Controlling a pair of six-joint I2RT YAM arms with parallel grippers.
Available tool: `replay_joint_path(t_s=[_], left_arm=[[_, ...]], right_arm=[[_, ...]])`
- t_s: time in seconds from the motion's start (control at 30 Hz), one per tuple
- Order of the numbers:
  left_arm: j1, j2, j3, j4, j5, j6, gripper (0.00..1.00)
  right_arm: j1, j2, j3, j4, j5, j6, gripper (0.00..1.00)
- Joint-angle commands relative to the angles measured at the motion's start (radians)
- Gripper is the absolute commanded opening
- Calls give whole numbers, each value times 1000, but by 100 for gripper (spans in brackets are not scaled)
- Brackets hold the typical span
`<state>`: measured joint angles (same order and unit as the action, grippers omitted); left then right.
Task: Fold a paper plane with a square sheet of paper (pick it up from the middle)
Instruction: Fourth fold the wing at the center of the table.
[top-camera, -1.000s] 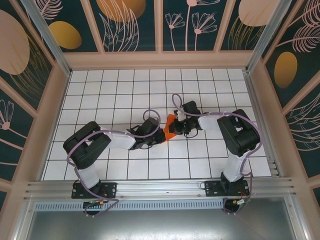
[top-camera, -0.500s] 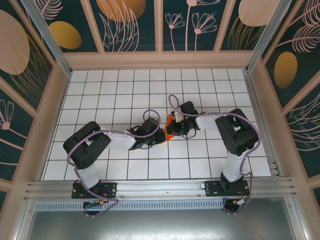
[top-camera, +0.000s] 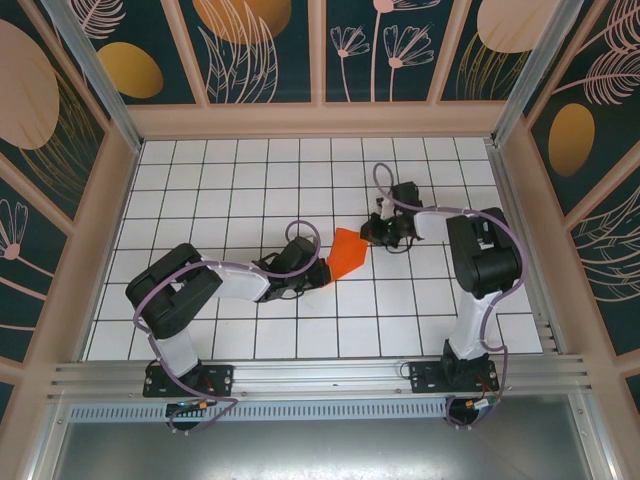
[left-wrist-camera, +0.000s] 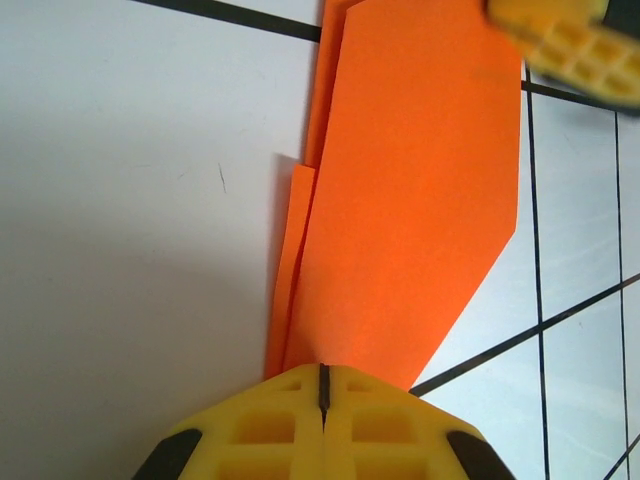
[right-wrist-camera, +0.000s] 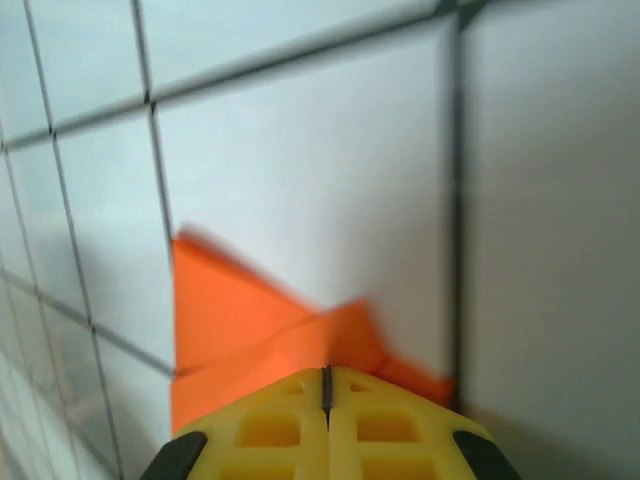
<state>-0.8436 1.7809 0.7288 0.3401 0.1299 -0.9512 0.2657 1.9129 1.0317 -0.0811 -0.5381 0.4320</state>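
Left gripper (left-wrist-camera: 322, 378) and right gripper (right-wrist-camera: 326, 380) each clenched on opposite ends of the folded orange paper (top-camera: 346, 254)

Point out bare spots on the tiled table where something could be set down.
Widest: the white tiled table along the back wall, beyond both arms. Also the near rows between the two arm bases, nearer than the folded orange-red sheet of paper. Crowded: the centre, where the left gripper and right gripper meet at the paper.
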Motion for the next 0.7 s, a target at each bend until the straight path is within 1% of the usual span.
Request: replay_joint_path(t_s=[0.0, 0.1, 0.23, 0.27, 0.3, 0.43, 0.47, 0.57, 0.67], left_arm=[[-5, 45, -25, -165, 50, 47, 0], [-6, 50, -9, -163, 52, 56, 0], [-6, 18, 14, -155, 20, 58, 0], [-6, 6, 26, -157, 5, 61, 4], [-6, -4, 39, -160, -8, 65, 8], [0, -60, 111, -169, -74, 83, 43], [5, -80, 123, -171, -100, 84, 52], [19, -146, 132, -175, -174, 80, 76], [49, -203, 119, -168, -208, 86, 89]], right_arm=[[-61, 24, 60, -39, 141, 22, 0], [-81, -3, 83, -52, 145, 21, 0], [-80, -104, 33, -36, 117, 48, 1], [-78, -131, 11, -34, 112, 61, 8], [-76, -156, -12, -27, 107, 71, 12], [-72, -253, -116, 31, 30, 138, 33], [-69, -275, -133, 43, 15, 159, 38], [-44, -326, -190, 79, -2, 223, 48], [7, -350, -224, 100, 17, 269, 54]])
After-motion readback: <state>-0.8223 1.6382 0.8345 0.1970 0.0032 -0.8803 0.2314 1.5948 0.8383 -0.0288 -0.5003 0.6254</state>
